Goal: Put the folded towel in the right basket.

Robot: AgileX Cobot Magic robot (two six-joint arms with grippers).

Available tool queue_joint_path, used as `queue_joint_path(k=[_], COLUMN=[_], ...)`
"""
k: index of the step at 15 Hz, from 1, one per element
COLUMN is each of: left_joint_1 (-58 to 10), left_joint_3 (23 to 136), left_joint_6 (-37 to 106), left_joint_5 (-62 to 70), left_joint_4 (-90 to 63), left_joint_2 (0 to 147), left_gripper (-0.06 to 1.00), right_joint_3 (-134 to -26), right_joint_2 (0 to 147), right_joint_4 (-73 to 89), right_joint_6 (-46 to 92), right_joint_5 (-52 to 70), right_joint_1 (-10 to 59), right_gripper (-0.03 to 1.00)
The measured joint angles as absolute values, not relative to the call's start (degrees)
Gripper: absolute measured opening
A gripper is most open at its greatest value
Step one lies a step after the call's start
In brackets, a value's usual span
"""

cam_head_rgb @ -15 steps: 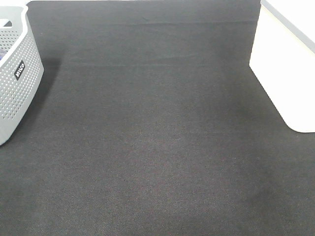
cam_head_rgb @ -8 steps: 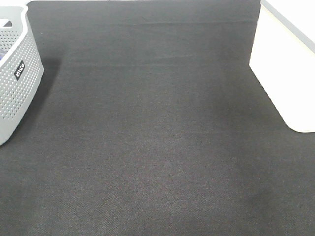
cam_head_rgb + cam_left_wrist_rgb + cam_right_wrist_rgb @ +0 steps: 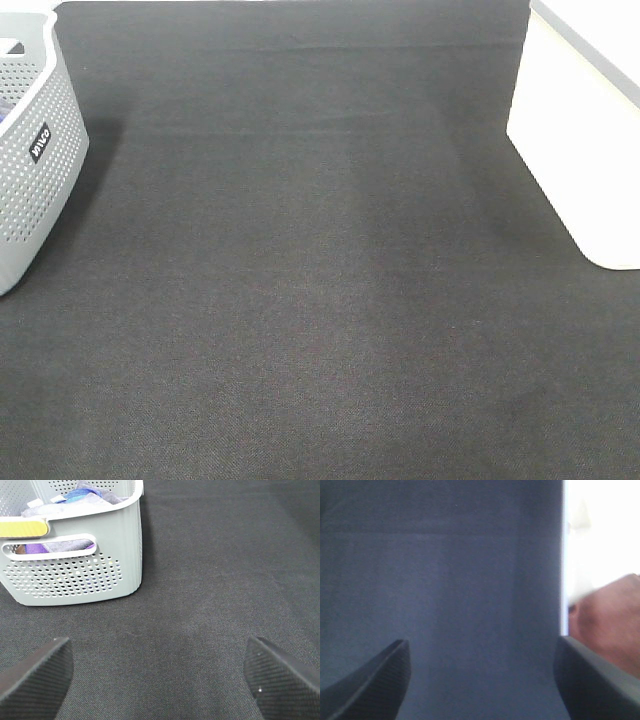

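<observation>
The right basket (image 3: 580, 150) is a white plain-sided bin at the right edge of the dark mat; it also shows in the right wrist view (image 3: 592, 540). A blurred rust-brown patch, the folded towel (image 3: 610, 620), shows just past that white wall, apparently inside the bin. My right gripper (image 3: 482, 675) is open and empty over the mat, beside the bin. My left gripper (image 3: 160, 670) is open and empty over the mat, short of the grey basket. Neither gripper shows in the exterior high view.
A grey perforated basket (image 3: 30, 160) with a dark label stands at the left edge. In the left wrist view the grey basket (image 3: 75, 575) holds several mixed cloths. A dark mat (image 3: 320, 280) covers the table between the baskets.
</observation>
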State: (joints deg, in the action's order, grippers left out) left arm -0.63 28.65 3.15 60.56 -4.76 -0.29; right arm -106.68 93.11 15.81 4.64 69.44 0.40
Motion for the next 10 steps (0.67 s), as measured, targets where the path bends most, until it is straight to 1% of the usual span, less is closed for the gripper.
queue_joint_path(k=[3,4,5,8,10], left_joint_1=[-0.63,-0.63,-0.63,-0.63,-0.63], left_joint_3=[28.65,28.65,28.65,28.65,28.65], left_joint_6=[3.15,3.15,3.15,3.15,3.15], left_joint_5=[60.56,60.56,60.56,60.56,60.56], left_joint_4=[-4.76,-4.76,-4.76,-4.76,-4.76], left_joint_2=[-0.29,-0.29,-0.29,-0.29,-0.29], left_gripper=[0.88,0.88,0.88,0.88,0.88], right_joint_3=[-97.12,-90.01,-87.38,-66.63,-55.29], right_joint_2=[84.17,78.78,76.72,63.2,55.41], right_joint_4=[9.4,7.62,7.05,3.84,3.32], right_joint_6=[1.89,0.8,0.69,0.0,-1.66], right_joint_5=[69.44,69.44,69.44,69.44,69.44], right_joint_1=[0.4,0.4,0.4,0.4,0.4], right_gripper=[0.74,0.74,0.74,0.74,0.74])
